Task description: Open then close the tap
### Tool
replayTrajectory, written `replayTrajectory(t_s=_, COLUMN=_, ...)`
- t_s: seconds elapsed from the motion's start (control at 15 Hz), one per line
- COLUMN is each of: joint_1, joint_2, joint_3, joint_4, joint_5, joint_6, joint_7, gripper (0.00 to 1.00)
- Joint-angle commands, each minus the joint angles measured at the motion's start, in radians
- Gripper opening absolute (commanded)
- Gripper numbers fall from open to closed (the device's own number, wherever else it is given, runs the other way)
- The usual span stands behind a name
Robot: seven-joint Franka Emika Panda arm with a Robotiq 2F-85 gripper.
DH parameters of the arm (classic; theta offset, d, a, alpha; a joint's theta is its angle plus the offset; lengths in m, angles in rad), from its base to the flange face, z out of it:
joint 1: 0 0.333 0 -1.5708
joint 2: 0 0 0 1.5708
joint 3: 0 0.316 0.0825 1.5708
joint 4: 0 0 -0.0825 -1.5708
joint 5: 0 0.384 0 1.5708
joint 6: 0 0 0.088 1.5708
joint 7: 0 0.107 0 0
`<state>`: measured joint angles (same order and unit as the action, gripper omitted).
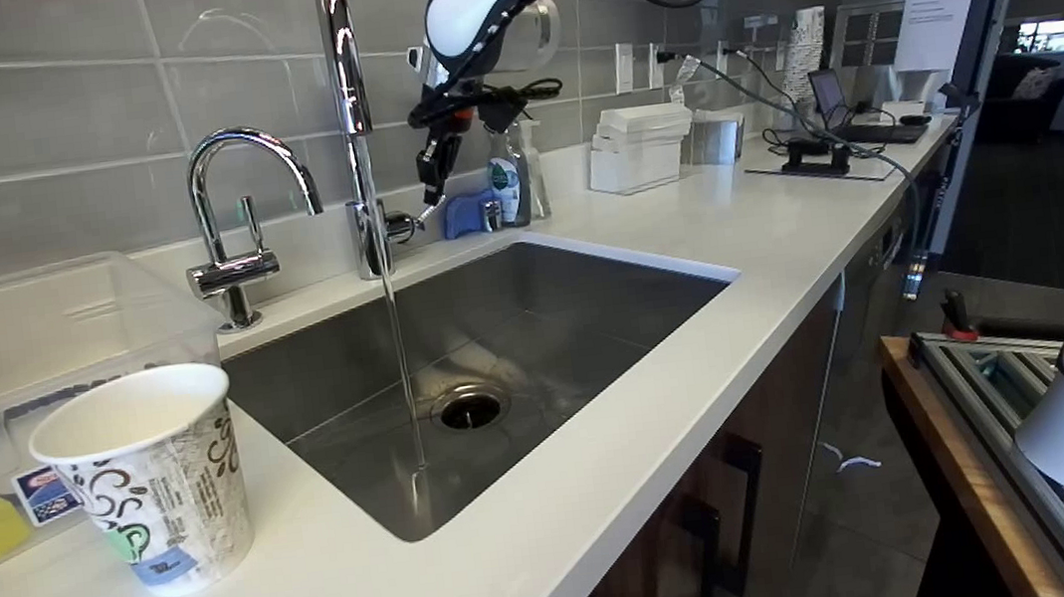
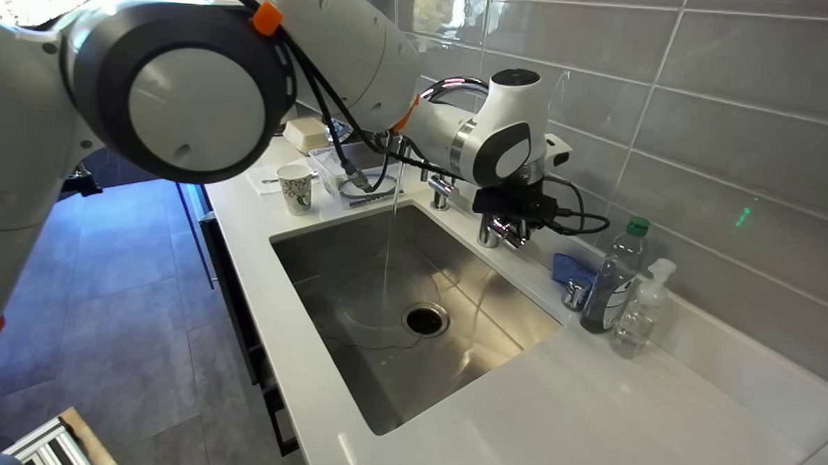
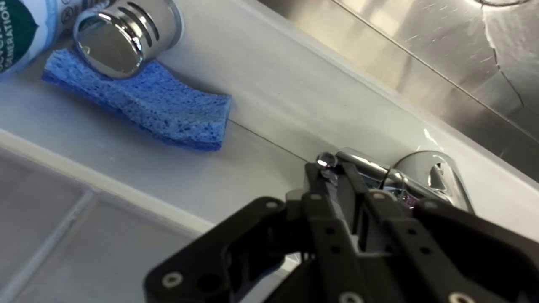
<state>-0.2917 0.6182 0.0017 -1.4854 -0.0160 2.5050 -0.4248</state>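
Observation:
The tap (image 1: 359,168) is the tall chrome faucet behind the sink. In an exterior view its base (image 2: 488,233) shows beside my wrist, with the rest partly hidden by the arm. Water (image 1: 397,344) runs from its spout into the sink (image 1: 585,322). My gripper (image 3: 330,168) is at the small side lever (image 3: 326,160). Its two fingers are closed on the lever, and the lever's round end shows between the fingertips. The tap's body (image 3: 431,176) lies to the right in the wrist view. The gripper (image 1: 430,190) points down beside the tap in an exterior view.
A blue sponge (image 3: 147,109), a chrome cap (image 3: 113,42) and a soap bottle (image 2: 611,283) stand close by the tap, with a pump bottle (image 2: 639,316). The short gooseneck faucet (image 1: 223,269), a plastic bin (image 1: 120,285) and a paper cup (image 1: 155,502) are on the other side.

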Motion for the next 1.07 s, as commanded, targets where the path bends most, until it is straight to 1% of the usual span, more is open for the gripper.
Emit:
replayTrajectory(t_s=0.0, joint_1=-0.022, joint_2=0.049, joint_3=-0.015, joint_4=0.060, joint_5=0.000, joint_6=-0.009, joint_7=-0.030, gripper=0.04)
replayTrajectory(t_s=1.0, joint_1=-0.016, joint_2=0.051, joint_3=-0.022, joint_4=0.070, joint_5=-0.009, joint_6=-0.030, joint_7=-0.024, gripper=0.04)
